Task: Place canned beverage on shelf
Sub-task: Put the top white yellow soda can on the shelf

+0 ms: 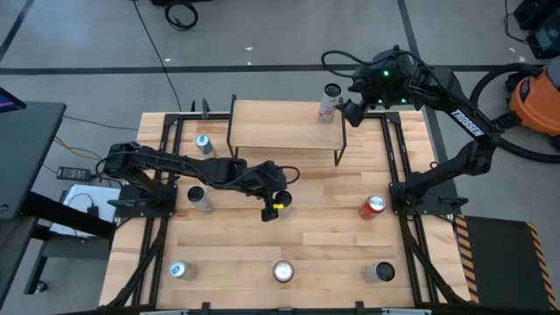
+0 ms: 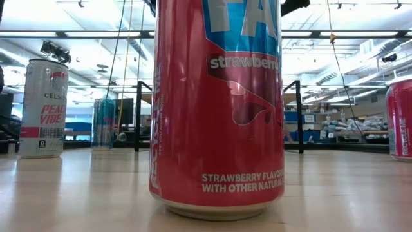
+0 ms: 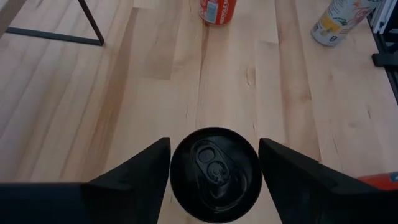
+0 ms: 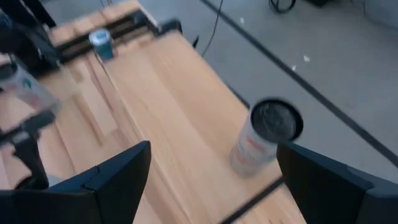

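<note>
Looking past your left gripper [image 3: 214, 180], you see its fingers standing on both sides of a black can [image 3: 215, 173], very near its rim; whether they press it, I cannot tell. Your right gripper [image 4: 211, 180] is spread wide beside a white can [image 1: 329, 102] standing on the shelf [image 1: 280, 124] at its far right corner, not touching it. The low view shows the labels most clearly (a strawberry can [image 2: 217, 103] fills it).

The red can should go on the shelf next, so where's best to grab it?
Probably grip the red can across its round side wall, coming straight down from above: it stands upright with bare table on most sides, but the right arm's base close beside it.
</note>
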`<state>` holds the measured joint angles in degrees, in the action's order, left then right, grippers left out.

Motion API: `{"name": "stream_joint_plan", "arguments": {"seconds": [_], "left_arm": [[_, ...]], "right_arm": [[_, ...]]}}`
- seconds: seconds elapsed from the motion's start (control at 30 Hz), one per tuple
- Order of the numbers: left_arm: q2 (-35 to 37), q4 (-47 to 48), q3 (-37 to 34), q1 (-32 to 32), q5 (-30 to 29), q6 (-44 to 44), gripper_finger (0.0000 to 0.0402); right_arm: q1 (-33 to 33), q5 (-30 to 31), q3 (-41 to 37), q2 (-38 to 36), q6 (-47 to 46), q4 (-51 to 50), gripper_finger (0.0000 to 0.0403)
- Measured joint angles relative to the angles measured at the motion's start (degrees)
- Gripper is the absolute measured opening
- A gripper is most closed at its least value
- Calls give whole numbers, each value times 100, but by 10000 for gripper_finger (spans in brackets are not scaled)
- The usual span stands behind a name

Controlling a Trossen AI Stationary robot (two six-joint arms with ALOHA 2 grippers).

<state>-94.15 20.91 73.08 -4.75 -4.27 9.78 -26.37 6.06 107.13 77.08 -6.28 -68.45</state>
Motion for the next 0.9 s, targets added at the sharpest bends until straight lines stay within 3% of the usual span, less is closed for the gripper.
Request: {"name": "stream_joint_plan", "arguments": {"seconds": [0.67,0.77,0.9], "left_arm": [[3,168,0,71,-1,225,248],[4,179,2,85,49,271,261],[4,183,2,85,90,233,307]], "right_arm": [[0,0,0,0,-2,2509,358],[0,-1,0,0,0,2812,358],[0,0,0,0,-2,3104,358]]}}
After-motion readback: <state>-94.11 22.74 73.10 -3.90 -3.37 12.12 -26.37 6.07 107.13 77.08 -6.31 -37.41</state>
